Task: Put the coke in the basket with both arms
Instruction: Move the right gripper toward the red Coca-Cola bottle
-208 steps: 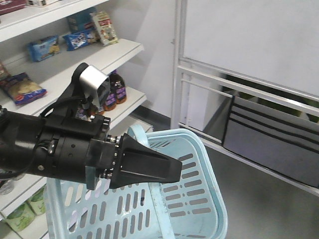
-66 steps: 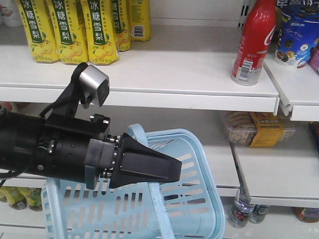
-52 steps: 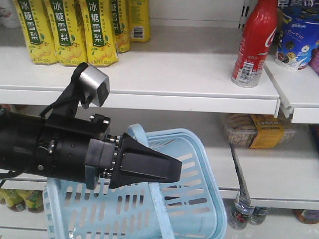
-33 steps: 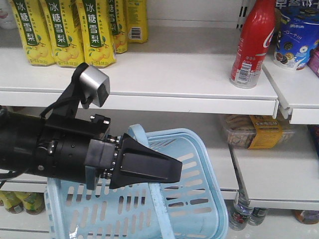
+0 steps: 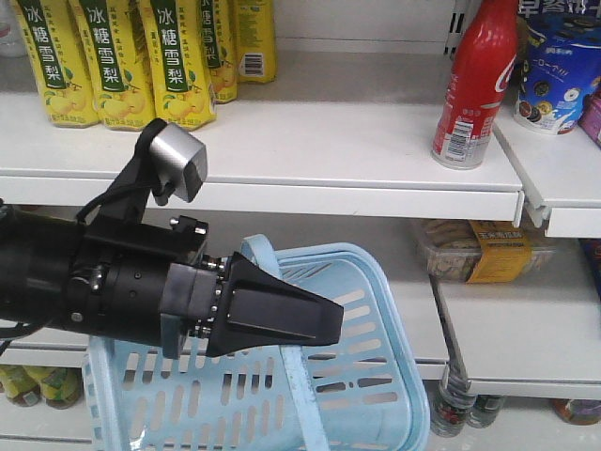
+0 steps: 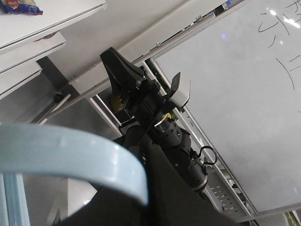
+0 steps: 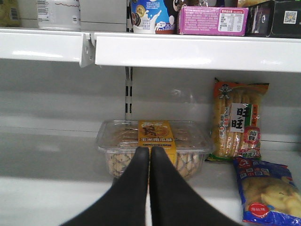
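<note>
Coke is standing upright at the shelf's right end — right hand, closed empty, needs raising, opening; left hand is gripping basket handle.

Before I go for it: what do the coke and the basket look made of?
The coke looks like glossy red metal or shrink-sleeved plastic; bright highlights run down its shoulder, but I can't settle which. The basket: pale blue moulded plastic, semi-gloss, judging by its slotted walls and rounded rim.

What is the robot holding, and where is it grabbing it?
The left pincer holds the blue basket by its handle. The right pincer is shut and holds nothing.
</note>
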Controlling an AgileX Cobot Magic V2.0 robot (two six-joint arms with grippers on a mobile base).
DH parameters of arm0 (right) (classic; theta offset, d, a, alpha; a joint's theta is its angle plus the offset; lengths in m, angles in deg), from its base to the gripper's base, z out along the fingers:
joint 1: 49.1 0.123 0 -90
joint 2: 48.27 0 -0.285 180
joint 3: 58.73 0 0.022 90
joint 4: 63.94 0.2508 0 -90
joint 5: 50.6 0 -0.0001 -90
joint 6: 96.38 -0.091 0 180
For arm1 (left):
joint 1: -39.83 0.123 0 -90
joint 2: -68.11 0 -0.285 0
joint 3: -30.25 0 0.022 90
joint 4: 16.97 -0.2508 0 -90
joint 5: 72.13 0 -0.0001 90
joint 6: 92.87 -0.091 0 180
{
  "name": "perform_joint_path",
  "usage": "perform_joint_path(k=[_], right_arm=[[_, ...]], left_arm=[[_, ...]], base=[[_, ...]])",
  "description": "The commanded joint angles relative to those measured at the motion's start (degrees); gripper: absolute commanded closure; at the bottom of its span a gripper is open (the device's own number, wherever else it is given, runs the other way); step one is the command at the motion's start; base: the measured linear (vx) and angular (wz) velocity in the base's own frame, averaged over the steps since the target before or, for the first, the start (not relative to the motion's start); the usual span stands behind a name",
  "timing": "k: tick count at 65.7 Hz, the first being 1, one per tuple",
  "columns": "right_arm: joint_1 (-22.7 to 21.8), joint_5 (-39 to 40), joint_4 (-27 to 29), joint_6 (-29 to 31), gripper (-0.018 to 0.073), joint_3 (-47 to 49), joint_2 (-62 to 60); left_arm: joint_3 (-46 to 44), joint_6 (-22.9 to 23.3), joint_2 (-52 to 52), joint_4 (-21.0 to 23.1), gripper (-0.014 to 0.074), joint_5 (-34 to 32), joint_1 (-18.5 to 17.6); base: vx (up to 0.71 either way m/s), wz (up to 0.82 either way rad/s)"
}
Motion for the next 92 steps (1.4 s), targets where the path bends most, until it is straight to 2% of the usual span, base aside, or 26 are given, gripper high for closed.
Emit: perform_joint_path(k=[1, 92], right_arm=[[-0.1, 3.9, -0.49, 0.38, 0.0564, -0.46, -0.71], [-0.1, 3.9, -0.49, 0.38, 0.0564, -0.46, -0.71]], left_arm=[[-1.52, -0.51, -1.85, 4.89, 0.0602, 0.95, -0.33], [-1.52, -0.51, -1.85, 4.89, 0.0602, 0.97, -0.33]], base=[[0.02, -0.02], [0.03, -0.04]])
